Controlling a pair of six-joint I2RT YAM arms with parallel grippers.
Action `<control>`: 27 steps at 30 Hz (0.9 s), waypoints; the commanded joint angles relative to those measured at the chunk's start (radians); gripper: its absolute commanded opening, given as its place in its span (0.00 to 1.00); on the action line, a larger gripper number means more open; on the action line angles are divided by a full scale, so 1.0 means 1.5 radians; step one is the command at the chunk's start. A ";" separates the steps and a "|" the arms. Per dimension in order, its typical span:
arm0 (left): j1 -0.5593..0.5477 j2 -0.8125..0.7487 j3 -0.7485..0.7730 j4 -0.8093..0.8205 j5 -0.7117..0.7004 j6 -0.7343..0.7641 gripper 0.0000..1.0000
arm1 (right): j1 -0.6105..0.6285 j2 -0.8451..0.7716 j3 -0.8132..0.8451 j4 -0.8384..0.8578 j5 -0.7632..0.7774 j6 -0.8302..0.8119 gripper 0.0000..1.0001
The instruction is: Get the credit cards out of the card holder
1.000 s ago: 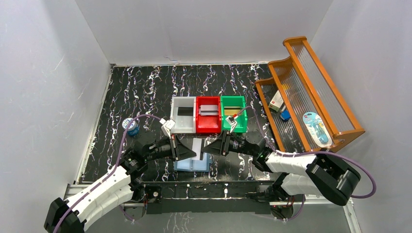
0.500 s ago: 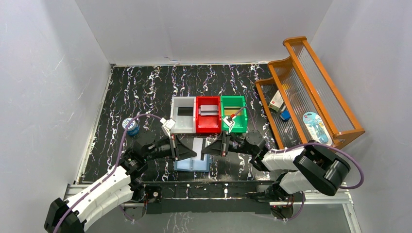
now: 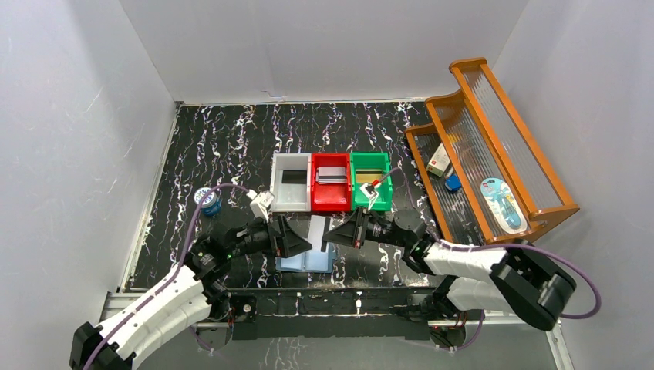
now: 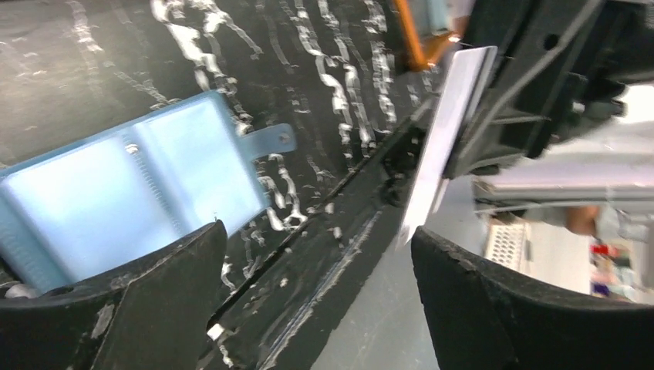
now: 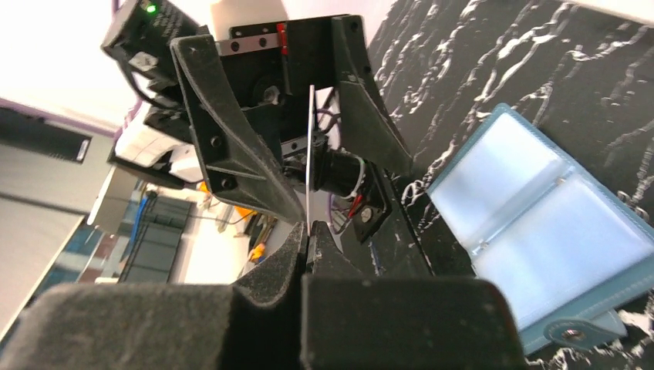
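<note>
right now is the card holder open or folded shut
Open. The card holder lies spread flat on the table, both pale inner panels facing up, its snap tab sticking out unfastened.

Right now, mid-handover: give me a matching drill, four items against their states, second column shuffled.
Column one:
1. left tool
2. right tool
3. card holder
4. pale card

Column two:
A. lying open on the table
B. jaws open, gripping nothing
C. shut on the card's edge
D. in the air, between the left tool's open fingers

Pairs: 1-B, 2-C, 3-A, 4-D
</note>
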 commanded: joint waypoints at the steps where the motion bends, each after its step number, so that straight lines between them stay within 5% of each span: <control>1: -0.001 0.002 0.106 -0.248 -0.173 0.107 0.95 | 0.002 -0.089 0.044 -0.225 0.090 -0.099 0.00; 6: -0.001 0.011 0.175 -0.320 -0.260 0.120 0.98 | 0.002 -0.183 0.134 -0.486 0.243 -0.212 0.00; 12: -0.001 0.023 0.243 -0.398 -0.423 0.152 0.98 | 0.002 -0.209 0.215 -0.649 0.382 -0.301 0.00; 27: 0.001 -0.018 0.233 -0.360 -0.507 0.216 0.98 | 0.002 -0.048 0.432 -0.752 0.508 -0.582 0.00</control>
